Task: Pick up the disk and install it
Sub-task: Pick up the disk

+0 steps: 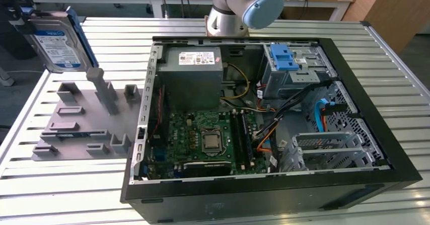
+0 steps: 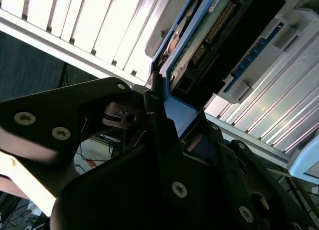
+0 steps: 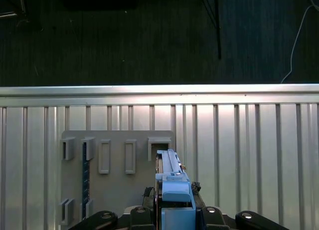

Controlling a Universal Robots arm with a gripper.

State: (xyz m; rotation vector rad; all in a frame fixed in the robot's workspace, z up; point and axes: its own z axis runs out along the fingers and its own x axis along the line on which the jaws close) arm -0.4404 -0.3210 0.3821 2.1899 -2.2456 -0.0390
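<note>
The hand (image 1: 25, 23) clasps the disk (image 1: 60, 43) upright above the grey fixture plate (image 1: 74, 132); open computer case (image 1: 376, 134) alongside.

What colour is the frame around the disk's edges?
Bright blue, clearest on the disk in the exterior view.

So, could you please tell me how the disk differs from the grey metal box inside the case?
The disk is held on edge in the hand, outside the case; the grey metal box sits fixed inside it. The disk is smaller with a blue frame; the box is bigger and unframed. Both are grey with labels.
</note>
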